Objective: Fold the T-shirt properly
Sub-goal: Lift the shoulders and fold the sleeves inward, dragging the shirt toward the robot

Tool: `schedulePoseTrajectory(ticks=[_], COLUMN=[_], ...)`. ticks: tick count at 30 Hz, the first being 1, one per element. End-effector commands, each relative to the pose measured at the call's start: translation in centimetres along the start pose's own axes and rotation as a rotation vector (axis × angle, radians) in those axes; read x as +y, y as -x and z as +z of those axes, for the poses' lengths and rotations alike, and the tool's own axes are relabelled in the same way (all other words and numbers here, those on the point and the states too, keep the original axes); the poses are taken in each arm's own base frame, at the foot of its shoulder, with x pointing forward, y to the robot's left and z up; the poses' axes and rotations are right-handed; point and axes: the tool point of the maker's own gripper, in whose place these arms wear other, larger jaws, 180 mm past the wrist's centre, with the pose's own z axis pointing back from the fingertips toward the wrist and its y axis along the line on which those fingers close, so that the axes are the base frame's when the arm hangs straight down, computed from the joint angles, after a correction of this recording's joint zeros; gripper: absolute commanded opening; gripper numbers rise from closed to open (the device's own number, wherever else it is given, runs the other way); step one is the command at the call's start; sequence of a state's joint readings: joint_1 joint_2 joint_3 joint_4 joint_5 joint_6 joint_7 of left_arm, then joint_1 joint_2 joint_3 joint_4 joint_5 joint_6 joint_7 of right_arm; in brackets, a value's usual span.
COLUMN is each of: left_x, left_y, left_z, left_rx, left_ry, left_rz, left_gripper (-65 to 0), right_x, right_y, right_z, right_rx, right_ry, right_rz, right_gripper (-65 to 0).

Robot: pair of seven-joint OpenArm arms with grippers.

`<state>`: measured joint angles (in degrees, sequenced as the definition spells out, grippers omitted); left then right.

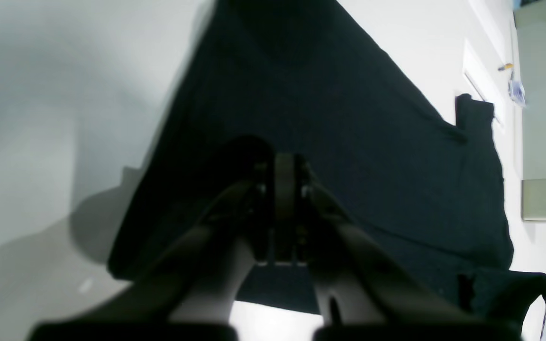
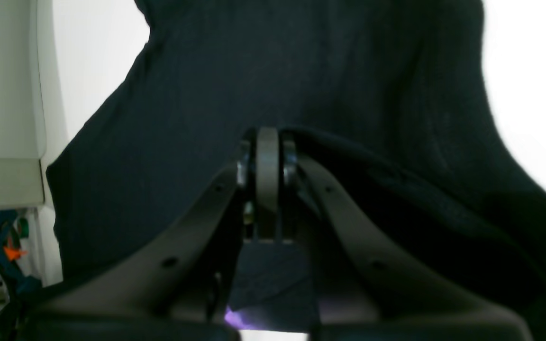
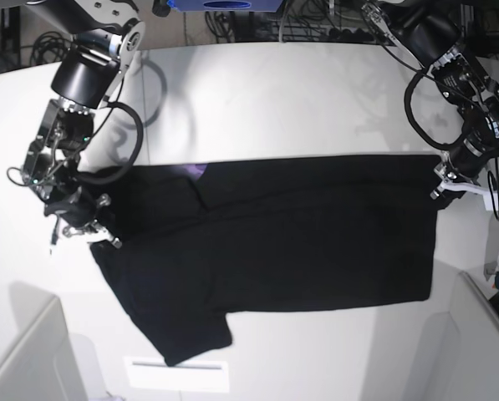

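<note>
Worktop (image 3: 257, 92), white, carrying one T-shirt (image 3: 291, 242), black, partly folded over and held up where my tools grip it, plain side up. At the base view's left edge, my right tool (image 3: 86, 225) has its jaws pressed together on the shirt's left border, where the cloth bunches and lifts; the right wrist view shows the dark fabric (image 2: 301, 85) draped over and around my closed fingers (image 2: 267, 161), with a purple glint underneath. A short sleeve (image 3: 190, 334) juts toward the near edge at lower left, lying flat. The top edge of the shirt runs straight; a small purple fleck (image 3: 199, 170) shows at a fold near it. Bare worktop lies open beyond the top edge and along the near edge. At the right, my left tool (image 3: 454, 182) is clamped on the shirt's upper right corner; the left wrist view shows its jaws closed over cloth (image 1: 349, 118). Grey panels (image 3: 32, 359) stand at both near corners.
</note>
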<state>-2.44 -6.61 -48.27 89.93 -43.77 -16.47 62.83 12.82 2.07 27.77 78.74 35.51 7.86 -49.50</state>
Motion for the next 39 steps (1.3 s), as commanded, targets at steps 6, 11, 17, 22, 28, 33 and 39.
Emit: schedulePoseTrajectory(ticks=[6, 11, 17, 22, 28, 33, 39], left_x=[-1.2, -1.3, 0.3, 4.0, 6.6, 7.3, 6.7], left_y=[-2.5, -3.0, -2.9, -0.5, 1.2, 2.1, 1.7], left_z=[0.2, 0.4, 1.6, 6.2, 7.2, 5.1, 2.9], left_rx=[-0.067, -0.081, -0.101, -0.124, -0.113, -0.083, -0.084], left_ry=[0.036, 0.036, -0.002, -0.123, -0.176, -0.153, -0.111], left_rz=[-0.021, -0.024, -0.04, -0.023, 0.051, 0.134, 0.193], left_gripper=[-65.0, -27.3, -11.8, -11.8, -11.8, -11.8, -11.8], right_x=[1.2, 1.0, 1.4, 0.5, -2.6, -5.0, -5.7], right_y=[-2.5, -2.2, -3.1, 0.3, 4.3, 6.5, 7.2], right_z=[0.4, 0.7, 5.5, 10.4, 11.1, 9.6, 7.6], right_rx=[-0.061, -0.072, -0.201, -0.24, -0.273, -0.23, -0.191], right_ry=[-0.034, -0.033, -0.06, 0.022, 0.114, 0.158, 0.161], right_rz=[0.005, -0.003, 0.009, 0.021, -0.125, -0.195, -0.236], right_gripper=[-58.5, -23.1, -26.3, -28.4, -27.9, -28.1, -28.1])
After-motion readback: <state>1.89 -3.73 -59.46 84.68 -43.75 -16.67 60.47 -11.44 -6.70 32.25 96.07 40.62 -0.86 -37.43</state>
